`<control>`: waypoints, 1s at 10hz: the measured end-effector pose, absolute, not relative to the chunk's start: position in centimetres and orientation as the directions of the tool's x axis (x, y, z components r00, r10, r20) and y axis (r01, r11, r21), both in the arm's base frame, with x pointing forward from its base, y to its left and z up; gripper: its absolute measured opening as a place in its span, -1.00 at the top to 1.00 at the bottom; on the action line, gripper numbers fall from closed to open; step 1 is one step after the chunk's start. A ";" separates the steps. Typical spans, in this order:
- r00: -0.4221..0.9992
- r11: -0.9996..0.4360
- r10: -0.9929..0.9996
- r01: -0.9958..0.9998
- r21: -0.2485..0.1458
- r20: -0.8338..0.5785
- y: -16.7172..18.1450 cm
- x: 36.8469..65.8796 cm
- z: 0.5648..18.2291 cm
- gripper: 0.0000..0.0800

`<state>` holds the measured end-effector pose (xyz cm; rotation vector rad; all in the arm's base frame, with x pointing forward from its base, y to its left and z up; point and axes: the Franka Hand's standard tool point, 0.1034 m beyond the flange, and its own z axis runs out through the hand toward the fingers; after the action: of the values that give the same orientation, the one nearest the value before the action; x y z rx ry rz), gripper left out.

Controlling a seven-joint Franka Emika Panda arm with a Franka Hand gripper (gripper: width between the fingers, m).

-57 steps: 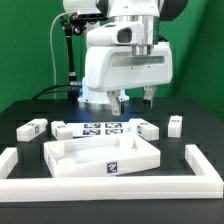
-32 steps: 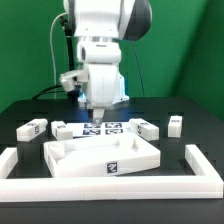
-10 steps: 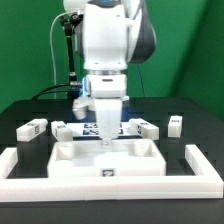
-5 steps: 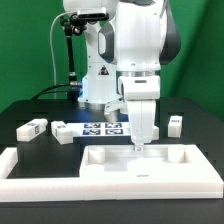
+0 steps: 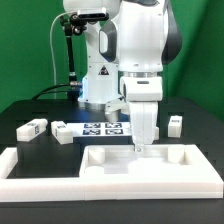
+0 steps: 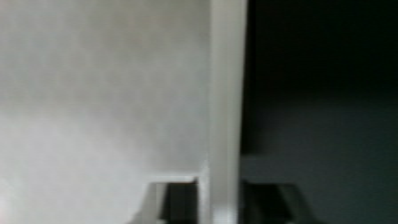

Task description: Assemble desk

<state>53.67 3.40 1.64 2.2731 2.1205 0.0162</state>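
Observation:
The white desk top panel (image 5: pixel 140 172) lies rim-up at the front of the table, toward the exterior view's right, against the front border bar. My gripper (image 5: pixel 142 148) points straight down and is shut on the panel's rear rim. In the wrist view the rim (image 6: pixel 226 100) runs as a narrow white strip between my dark fingers (image 6: pixel 176 205), gripper (image 6: pixel 224 206), with the panel's flat inside (image 6: pixel 89 100) to one side. Four block legs lie loose: two at the exterior view's left (image 5: pixel 32 128) (image 5: pixel 64 133), two at the right (image 5: pixel 175 124).
The marker board (image 5: pixel 103 128) lies behind the panel at the arm's base. Low white border bars (image 5: pixel 30 172) frame the front and sides of the black table. The arm hides whatever lies just behind the gripper.
The gripper came down onto the panel's rear rim and slid the panel from the table's middle to the exterior view's right. In the last half second the arm has shifted slightly to the exterior view's right.

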 end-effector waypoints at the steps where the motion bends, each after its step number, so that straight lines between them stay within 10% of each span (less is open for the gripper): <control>1: 0.070 -0.069 0.997 0.997 0.031 -0.015 3.4 53.7 1.6 0.24; 4: 0.070 -0.069 0.997 0.997 0.031 -0.015 3.4 53.7 1.6 -0.49; 10: 0.070 -0.069 0.997 0.997 0.030 -0.015 3.4 53.6 1.6 -0.62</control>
<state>53.64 3.39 1.61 2.2738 2.1206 0.0151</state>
